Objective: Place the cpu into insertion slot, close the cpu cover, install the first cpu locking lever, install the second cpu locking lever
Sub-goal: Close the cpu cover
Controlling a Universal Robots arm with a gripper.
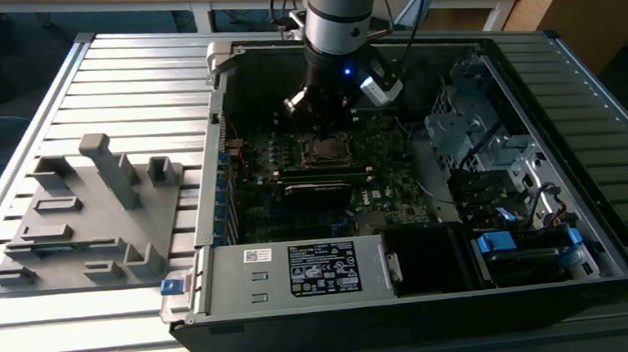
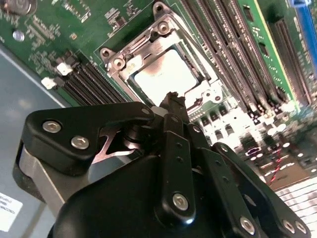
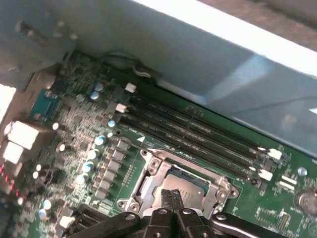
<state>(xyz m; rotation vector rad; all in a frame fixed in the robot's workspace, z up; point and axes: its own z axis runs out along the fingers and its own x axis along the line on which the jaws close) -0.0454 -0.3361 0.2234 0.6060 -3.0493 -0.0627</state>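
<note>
The cpu [image 2: 161, 77] [image 3: 184, 187] lies flat in its socket on the green motherboard, its dull silver top showing. The shiny cpu cover [image 2: 141, 47] [image 3: 148, 171] lies down around it as a frame. My gripper [image 2: 173, 98] [image 3: 171, 198] hangs just over the socket's edge, and its black fingers are pressed together with nothing between them. In the exterior view the gripper [image 1: 320, 120] reaches down into the open computer case right above the cpu [image 1: 327, 151]. Whether the fingertips touch the cover frame is hidden by the fingers themselves.
Black memory slots [image 3: 198, 136] run along one side of the socket. The case wall [image 3: 208, 74] rises beyond them. A power supply [image 1: 298, 271] and a drive cage [image 1: 475, 133] fill the case's other sides. A grey fixture [image 1: 87, 214] stands on the table at the exterior view's left.
</note>
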